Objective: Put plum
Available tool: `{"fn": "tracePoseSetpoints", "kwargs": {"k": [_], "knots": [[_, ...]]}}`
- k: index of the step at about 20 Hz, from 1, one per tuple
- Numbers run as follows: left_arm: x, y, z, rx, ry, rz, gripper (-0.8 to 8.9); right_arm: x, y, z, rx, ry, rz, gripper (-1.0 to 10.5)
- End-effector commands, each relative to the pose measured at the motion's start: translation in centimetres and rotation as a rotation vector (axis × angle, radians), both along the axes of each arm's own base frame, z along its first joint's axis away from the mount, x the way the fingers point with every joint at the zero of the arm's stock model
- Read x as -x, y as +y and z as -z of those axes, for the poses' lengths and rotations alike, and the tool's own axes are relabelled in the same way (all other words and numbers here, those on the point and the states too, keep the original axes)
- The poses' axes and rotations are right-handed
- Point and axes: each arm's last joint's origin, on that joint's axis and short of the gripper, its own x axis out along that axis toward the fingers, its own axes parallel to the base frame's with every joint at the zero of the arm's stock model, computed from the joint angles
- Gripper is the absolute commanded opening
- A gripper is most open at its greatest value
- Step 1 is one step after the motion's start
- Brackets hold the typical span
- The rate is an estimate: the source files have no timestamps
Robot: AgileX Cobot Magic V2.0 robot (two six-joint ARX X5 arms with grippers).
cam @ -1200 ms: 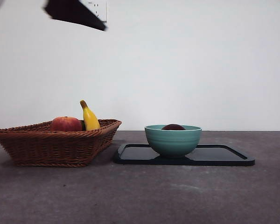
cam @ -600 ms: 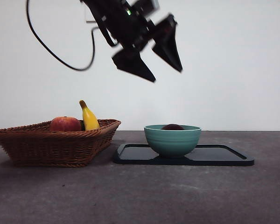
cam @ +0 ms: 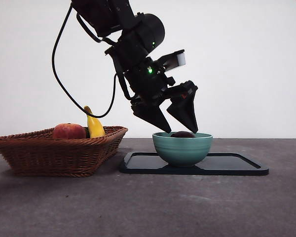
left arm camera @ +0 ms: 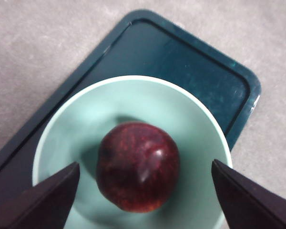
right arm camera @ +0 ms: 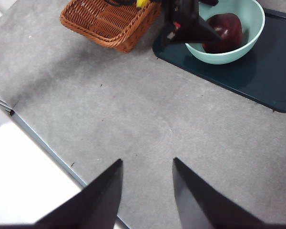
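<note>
Grey table lay nearest, then the dark tray carrying the teal bowl. Inside the bowl sat the plum, dark maroon and glossy. The left gripper hung just above the bowl's rim, jaws spread wide to either side of the fruit. A good grasp probably meant lowering straight down until the jaws flanked the plum's middle, clear of the bowl wall, then closing gently. Half a second earlier this gripper had been much higher. Farther off, the right gripper waited, spread, holding nothing.
</note>
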Motion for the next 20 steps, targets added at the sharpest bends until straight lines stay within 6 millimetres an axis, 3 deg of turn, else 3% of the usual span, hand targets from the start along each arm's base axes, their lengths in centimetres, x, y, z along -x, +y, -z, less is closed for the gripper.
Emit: {"fn": "tracePoseSetpoints", "kwargs": {"k": [1, 17, 20], "knots": [[-0.3, -1.0, 0.6, -0.005, -0.031, 0.042, 4.33, 0.0, 0.1, -0.2, -0.01, 0.0, -0.002, 1.7], [-0.6, -1.6, 2.7, -0.029, -0.017, 0.062, 4.27, 0.0, 0.1, -0.3, -0.009, -0.002, 0.0, 1.7], [-0.6, -1.7, 2.8, -0.03, -0.016, 0.062, 3.59, 0.0, 0.1, -0.3, -0.009, -0.003, 0.0, 1.7]]}}
